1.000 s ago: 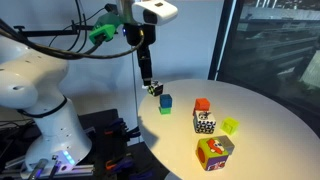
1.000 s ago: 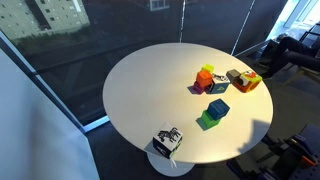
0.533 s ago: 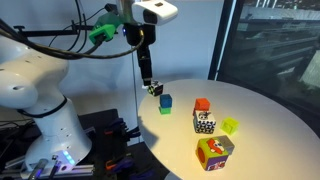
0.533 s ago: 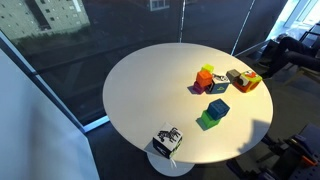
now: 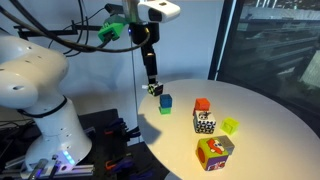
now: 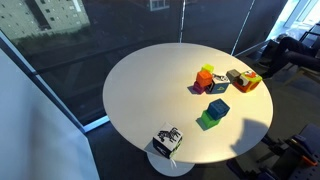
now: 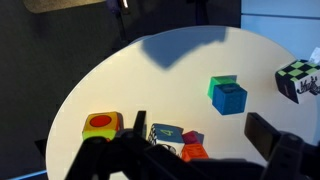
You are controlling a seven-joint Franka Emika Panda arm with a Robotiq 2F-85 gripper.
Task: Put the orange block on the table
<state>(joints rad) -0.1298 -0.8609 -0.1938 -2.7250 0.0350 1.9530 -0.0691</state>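
Observation:
The orange block (image 5: 201,105) sits on top of a small magenta piece beside a black-and-white patterned cube (image 5: 204,124) near the middle of the round cream table (image 5: 262,118). In both exterior views it is up off the tabletop (image 6: 206,73). In the wrist view it shows low in the picture (image 7: 192,152), partly hidden by the gripper body, next to a cube face marked "4" (image 7: 167,132). My gripper (image 5: 152,87) hangs above the table's edge, well away from the block. Its fingers (image 7: 198,128) are apart and empty.
A blue cube (image 5: 165,101) rests on a green piece (image 6: 207,121) close to the gripper. A larger multicoloured picture cube (image 5: 214,152) stands near the stack. A small green piece (image 5: 230,126) lies beside it. Another patterned cube (image 6: 167,140) sits at the table's rim.
The arm has shifted slightly sideways above the table edge. The blocks have not moved.

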